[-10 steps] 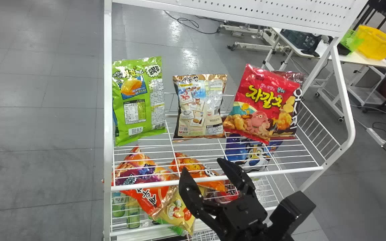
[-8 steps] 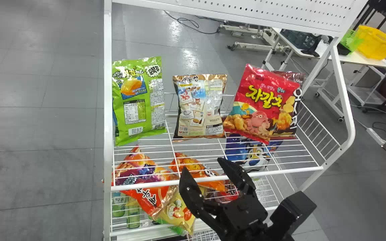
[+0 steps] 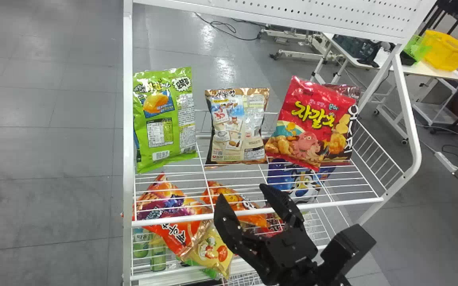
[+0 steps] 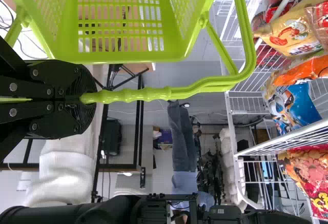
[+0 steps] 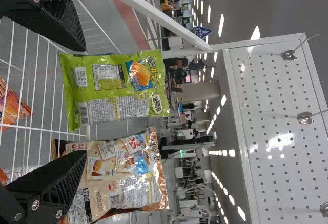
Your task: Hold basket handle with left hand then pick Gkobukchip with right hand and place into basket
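Note:
At the front edge of the wire shelf my right gripper stands open, nearer than the snack bags and right of the green Gkobukchip bag. That bag is upright at the shelf's left end. In the right wrist view the open right gripper has nothing held; the Gkobukchip and a tan bag are beyond its fingers. In the left wrist view the left gripper is shut on the handle of the lime-green basket, whose visible part looks free of goods.
On the same shelf stand a tan bag in the middle and a red bag at the right. Orange bags lie on the level below. A white post borders the Gkobukchip's left side; a perforated panel crosses above.
My right gripper has shifted very slightly upward in the head view, its fingers still apart. The snack bags have not moved.

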Controlling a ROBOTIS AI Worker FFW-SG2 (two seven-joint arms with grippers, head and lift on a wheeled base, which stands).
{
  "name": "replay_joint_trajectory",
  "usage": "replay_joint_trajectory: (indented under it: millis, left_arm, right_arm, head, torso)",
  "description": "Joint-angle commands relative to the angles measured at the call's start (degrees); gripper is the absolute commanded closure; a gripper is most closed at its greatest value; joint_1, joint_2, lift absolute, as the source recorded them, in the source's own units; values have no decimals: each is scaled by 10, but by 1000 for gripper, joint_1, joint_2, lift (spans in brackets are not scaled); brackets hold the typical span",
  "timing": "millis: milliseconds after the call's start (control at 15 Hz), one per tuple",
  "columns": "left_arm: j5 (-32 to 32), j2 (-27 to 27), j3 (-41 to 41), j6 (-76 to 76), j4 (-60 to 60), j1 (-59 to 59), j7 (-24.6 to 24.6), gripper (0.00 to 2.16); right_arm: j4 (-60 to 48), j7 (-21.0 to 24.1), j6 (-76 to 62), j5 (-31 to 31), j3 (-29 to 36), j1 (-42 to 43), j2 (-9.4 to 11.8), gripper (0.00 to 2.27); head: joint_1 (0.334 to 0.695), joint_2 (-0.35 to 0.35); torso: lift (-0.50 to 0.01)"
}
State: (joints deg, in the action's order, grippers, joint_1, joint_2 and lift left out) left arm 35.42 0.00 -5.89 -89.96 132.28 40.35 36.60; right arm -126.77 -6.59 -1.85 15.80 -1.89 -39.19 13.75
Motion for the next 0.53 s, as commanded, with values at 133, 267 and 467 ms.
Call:
replay_joint_trajectory:
  millis: [133,267,467]
  left_arm:
    - [-3,-1,5,-1,-10,-2,-8,1963]
    - [-4,-1,10,-1,-18,-5,-11,1966]
    - [-3,-1,9,-1,-18,-2,-7,1966]
  right_arm:
    - [31,20,34,-17,-32,71,-12,97]
    - [70,32,48,-27,-50,124,-21,97]
    - [129,41,60,-35,-73,198,-33,97]
  head:
    - [695,-350]
    - [695,-350]
    - [695,-328]
  torso:
    - [-32]
    - [-32]
    - [-32]
